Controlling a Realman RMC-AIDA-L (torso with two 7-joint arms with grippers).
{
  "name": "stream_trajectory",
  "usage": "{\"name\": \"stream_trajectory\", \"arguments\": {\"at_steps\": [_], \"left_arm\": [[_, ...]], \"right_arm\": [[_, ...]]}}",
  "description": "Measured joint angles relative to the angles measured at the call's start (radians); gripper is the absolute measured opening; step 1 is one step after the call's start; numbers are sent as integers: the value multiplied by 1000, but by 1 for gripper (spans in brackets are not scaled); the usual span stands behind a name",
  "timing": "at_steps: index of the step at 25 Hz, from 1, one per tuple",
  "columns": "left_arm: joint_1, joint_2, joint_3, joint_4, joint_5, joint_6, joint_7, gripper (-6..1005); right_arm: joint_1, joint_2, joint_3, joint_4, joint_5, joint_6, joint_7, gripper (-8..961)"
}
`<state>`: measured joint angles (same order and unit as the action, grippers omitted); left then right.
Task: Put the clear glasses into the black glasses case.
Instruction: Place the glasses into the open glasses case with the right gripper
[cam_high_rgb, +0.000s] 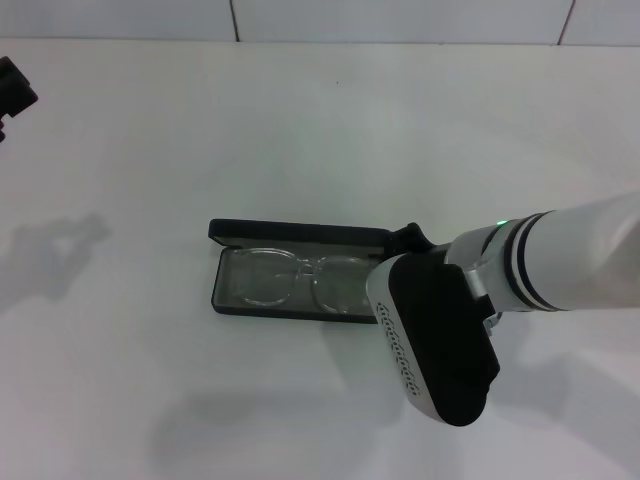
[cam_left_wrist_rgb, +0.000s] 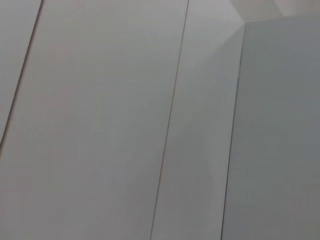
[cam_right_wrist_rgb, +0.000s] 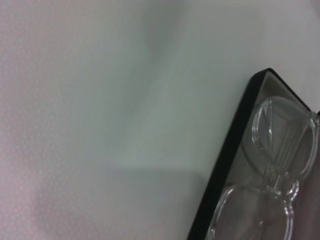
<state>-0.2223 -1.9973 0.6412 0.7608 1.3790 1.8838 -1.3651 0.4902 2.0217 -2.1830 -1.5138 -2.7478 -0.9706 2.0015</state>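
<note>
We see a white table filling nearly the whole head view, with a tiled wall along the 12 o'clock edge. The right arm comes in from 3 o'clock, its white sleeve ringed with dark bands, and ends in a bulky grey and black wrist housing at about 5 o'clock of centre. The right gripper reaches past that housing to the 3 o'clock end of the case; only a dark tip shows there, so we cannot tell how far its claw is open or whether it has hold of anything.

The black glasses case lies open near the middle of the table, long side running from 9 to 3 o'clock, lid raised along its 12 o'clock edge. The clear glasses lie inside the case tray, lenses side by side; its 3 o'clock end is hidden behind the housing. In the right wrist view the case rim runs as a black edge with the transparent lenses within it, apparently resting on the grey lining.

The left gripper sits at the 10 o'clock edge, well apart from the case; we cannot tell its claw's state. Its wrist view shows only pale panels
</note>
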Motion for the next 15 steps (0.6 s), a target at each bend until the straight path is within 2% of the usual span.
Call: {"name": "stream_trajectory", "arguments": {"at_steps": [11, 15], "left_arm": [[0, 0, 0, 0, 0, 0, -10, 157], [6, 0, -3, 1, 0, 0, -11, 157]], "right_arm": [[-9, 1, -2, -2, 35, 53, -60, 144], [-44, 1, -7, -60, 29, 25, -59, 144]]}}
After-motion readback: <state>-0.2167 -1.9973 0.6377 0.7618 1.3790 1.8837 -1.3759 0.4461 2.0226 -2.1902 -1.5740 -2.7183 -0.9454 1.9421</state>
